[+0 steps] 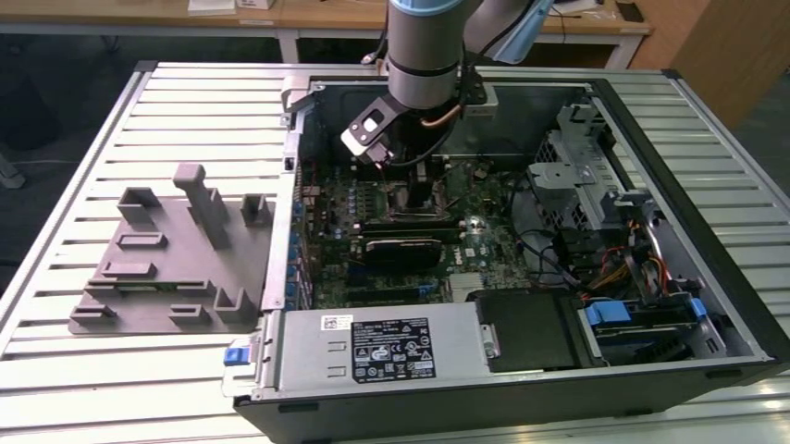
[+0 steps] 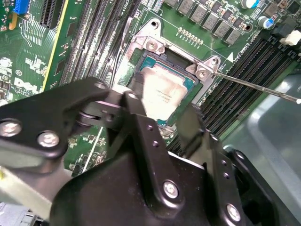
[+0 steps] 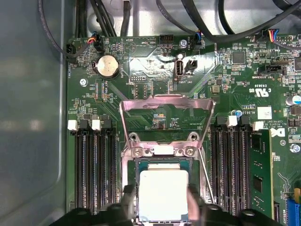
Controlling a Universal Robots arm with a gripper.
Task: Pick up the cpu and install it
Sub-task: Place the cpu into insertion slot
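Where your arm [image 1: 426, 46] reached down into the open computer case [image 1: 728, 305], the exterior view gave you the setting. The wrist sat low over the motherboard [image 1: 494, 245], and the grey fixture plate [image 1: 161, 268] lay well apart from the gripper, outside the case.

The first wrist view gave you the gripper itself. The gripper [image 3: 162, 207] had its fingers [image 3: 130, 201] open on either side of the cpu [image 3: 163, 195], not yet pinching it between the fingertips at the socket [image 3: 162, 162]. Whether the chip was fully seated or a shade above, I could not tell. Just beyond the fingertips the load plate [image 3: 164, 110] stood swung open, with memory slots [image 3: 94, 165] on either side of the gripper.

The second wrist view added the thin lever rod [image 2: 254, 87], which stuck out past one finger.
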